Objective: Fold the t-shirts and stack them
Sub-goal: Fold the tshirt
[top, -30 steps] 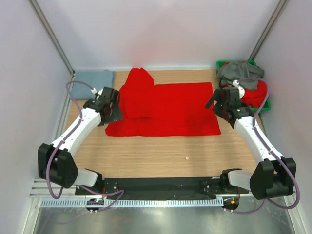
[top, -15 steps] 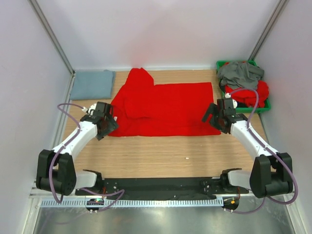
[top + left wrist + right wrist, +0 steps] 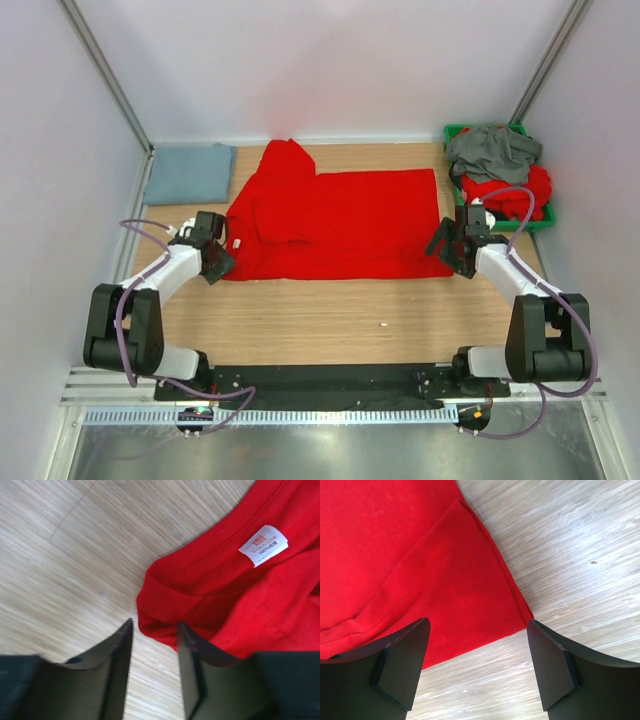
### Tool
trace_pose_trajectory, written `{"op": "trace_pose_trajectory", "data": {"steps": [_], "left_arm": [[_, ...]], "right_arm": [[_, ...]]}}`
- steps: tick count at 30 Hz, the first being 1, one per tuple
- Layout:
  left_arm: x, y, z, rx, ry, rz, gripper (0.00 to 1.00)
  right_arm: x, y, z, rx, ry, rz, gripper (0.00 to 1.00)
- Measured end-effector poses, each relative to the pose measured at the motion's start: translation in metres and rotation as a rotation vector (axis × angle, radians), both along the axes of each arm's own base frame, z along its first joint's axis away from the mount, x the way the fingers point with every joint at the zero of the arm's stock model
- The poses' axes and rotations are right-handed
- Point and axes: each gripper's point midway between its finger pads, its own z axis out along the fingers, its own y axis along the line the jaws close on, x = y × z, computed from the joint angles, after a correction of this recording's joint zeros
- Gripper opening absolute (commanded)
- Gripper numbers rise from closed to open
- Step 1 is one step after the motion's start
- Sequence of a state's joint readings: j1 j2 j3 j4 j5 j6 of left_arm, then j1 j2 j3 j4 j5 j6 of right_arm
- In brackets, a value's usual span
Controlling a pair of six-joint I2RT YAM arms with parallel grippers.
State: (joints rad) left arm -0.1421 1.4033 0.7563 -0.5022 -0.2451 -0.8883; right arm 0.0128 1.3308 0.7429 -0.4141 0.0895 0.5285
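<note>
A bright red t-shirt (image 3: 335, 222) lies spread on the wooden table, partly folded at its left side. Its white neck label (image 3: 263, 544) shows in the left wrist view. My left gripper (image 3: 222, 262) sits low at the shirt's near left corner (image 3: 150, 625), jaws a little apart with the cloth between them. My right gripper (image 3: 448, 255) is wide open just over the shirt's near right corner (image 3: 520, 615), which lies between its fingers (image 3: 402, 660). A folded blue-grey t-shirt (image 3: 190, 172) lies at the back left. A dark grey t-shirt (image 3: 493, 150) and a red one (image 3: 520, 192) fill the bin.
A green plastic bin (image 3: 549, 222) stands at the back right beside the right arm. White walls and metal posts close in the table on three sides. A black rail (image 3: 330, 382) runs along the near edge between the arm bases.
Both grippers have moved down and toward me, from the shirt's sides to its near corners. The shirt's near left edge has shifted slightly.
</note>
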Motion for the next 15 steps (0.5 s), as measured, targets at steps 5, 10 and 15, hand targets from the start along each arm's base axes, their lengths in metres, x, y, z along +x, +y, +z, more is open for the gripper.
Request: {"op": "trace_pose_trajectory", "data": {"steps": [5,10,15], "left_arm": [[0.004,-0.003,-0.009,-0.010,0.011,-0.002,0.18],[0.006,-0.004,-0.012,-0.016,0.007,-0.006,0.09],[0.007,-0.005,-0.012,-0.019,0.001,-0.009,0.05]], "right_arm": [[-0.005,0.000,-0.015,0.001,0.029,-0.004,0.75],[-0.015,-0.002,-0.025,-0.004,0.062,-0.021,0.70],[-0.024,-0.010,-0.033,-0.012,0.083,-0.063,0.62]]}}
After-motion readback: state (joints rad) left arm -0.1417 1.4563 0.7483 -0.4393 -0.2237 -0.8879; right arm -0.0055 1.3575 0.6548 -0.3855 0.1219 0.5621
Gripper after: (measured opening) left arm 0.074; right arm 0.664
